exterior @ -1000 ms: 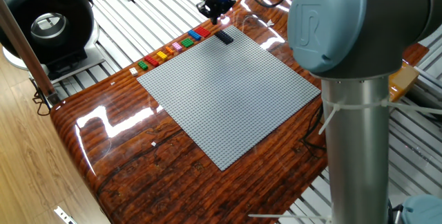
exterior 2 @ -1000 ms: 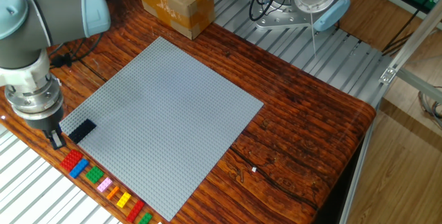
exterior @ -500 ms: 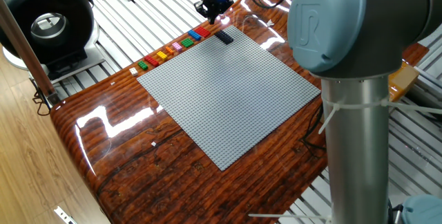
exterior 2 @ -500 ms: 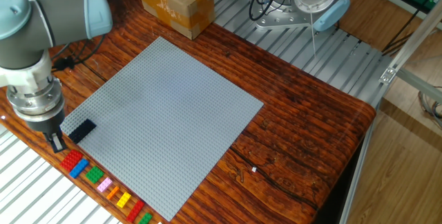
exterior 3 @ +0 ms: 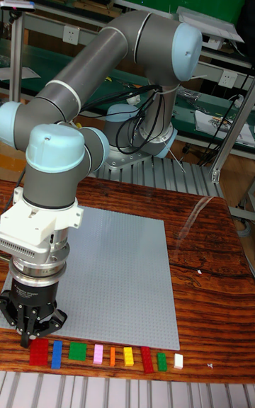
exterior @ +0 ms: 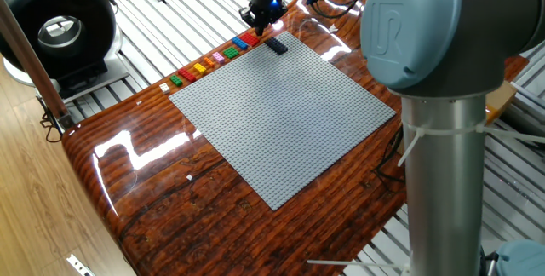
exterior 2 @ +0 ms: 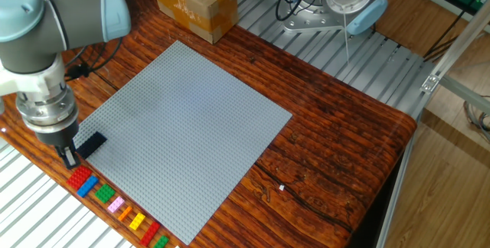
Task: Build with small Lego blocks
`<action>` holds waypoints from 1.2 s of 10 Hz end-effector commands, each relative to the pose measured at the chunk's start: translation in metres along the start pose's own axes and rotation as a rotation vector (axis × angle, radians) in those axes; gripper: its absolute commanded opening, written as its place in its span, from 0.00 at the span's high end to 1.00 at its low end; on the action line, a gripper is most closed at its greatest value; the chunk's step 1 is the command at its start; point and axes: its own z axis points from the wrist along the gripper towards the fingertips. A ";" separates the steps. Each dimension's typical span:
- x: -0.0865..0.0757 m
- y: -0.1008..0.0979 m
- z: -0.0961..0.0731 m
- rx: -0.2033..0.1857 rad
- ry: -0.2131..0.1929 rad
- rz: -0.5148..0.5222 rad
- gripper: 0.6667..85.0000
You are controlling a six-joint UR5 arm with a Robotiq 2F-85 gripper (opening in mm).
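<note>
The bricks (exterior 2: 115, 200) lie in a loose row on the worktop (exterior 2: 337, 125) just off the plate (exterior 2: 184, 118), along its edge at about 7 o'clock in the other fixed view; from the tall fixed view we read red (exterior 3: 38, 351), blue (exterior 3: 57, 353), green (exterior 3: 77, 351), pink, orange, yellow, red, green and a white one. A dark brick (exterior 2: 93, 144) sits alone on the plate's corner near the red end of the row.

Over the last second the gripper (exterior 2: 70, 157) has slid from the 9 o'clock side of the dark brick towards the row, and now hangs low just above the red brick (exterior 2: 79, 176). We judge the dark piece is placed and the next pick, probably the red one, is starting. The fingers (exterior 3: 23, 340) point down with nothing visibly between them; we cannot tell how wide they stand.
</note>
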 end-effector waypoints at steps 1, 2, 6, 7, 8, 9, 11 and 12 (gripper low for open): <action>0.005 0.000 -0.001 -0.031 0.000 0.008 1.00; 0.006 -0.001 -0.001 -0.032 0.000 0.007 1.00; 0.012 -0.003 -0.001 -0.049 0.005 -0.001 1.00; 0.014 -0.004 -0.001 -0.051 0.008 -0.002 1.00; 0.015 -0.004 -0.002 -0.051 0.009 -0.002 1.00; 0.016 -0.005 -0.003 -0.050 0.011 -0.002 1.00; 0.018 -0.006 -0.004 -0.049 0.014 -0.002 1.00; 0.019 -0.006 -0.005 -0.047 0.016 -0.001 1.00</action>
